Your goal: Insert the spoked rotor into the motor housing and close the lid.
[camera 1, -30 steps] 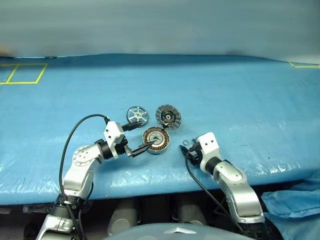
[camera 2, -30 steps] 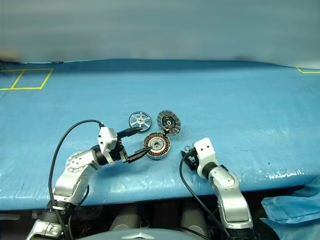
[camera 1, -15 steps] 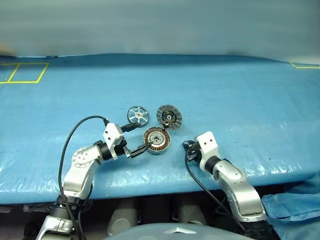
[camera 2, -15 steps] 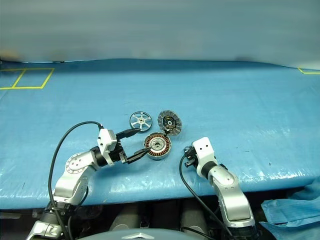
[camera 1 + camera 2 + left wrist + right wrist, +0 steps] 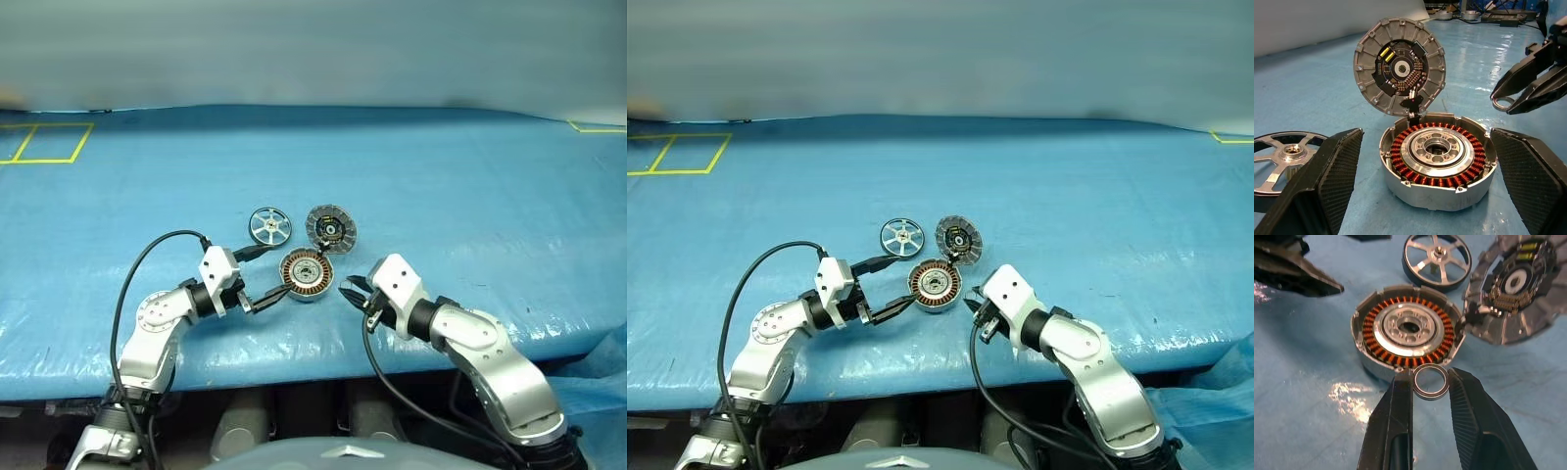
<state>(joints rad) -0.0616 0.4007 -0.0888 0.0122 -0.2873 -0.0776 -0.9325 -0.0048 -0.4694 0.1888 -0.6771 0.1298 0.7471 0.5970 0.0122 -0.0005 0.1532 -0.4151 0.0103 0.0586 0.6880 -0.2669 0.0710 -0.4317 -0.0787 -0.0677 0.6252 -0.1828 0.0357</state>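
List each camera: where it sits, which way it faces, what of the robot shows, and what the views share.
Head pair: on the robot's head, facing forward and down at the blue table; both arms show.
Left wrist: on the left arm, looking along the open left gripper, which straddles the motor housing.
Right wrist: on the right arm, looking along the right gripper, shut on a small metal ring.
Shared: housing, raised lid and spoked rotor.

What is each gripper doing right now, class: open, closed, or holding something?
Left gripper: open, jaws either side of the motor housing, not gripping it.
Right gripper: closed on a small metal ring, just beside the housing.
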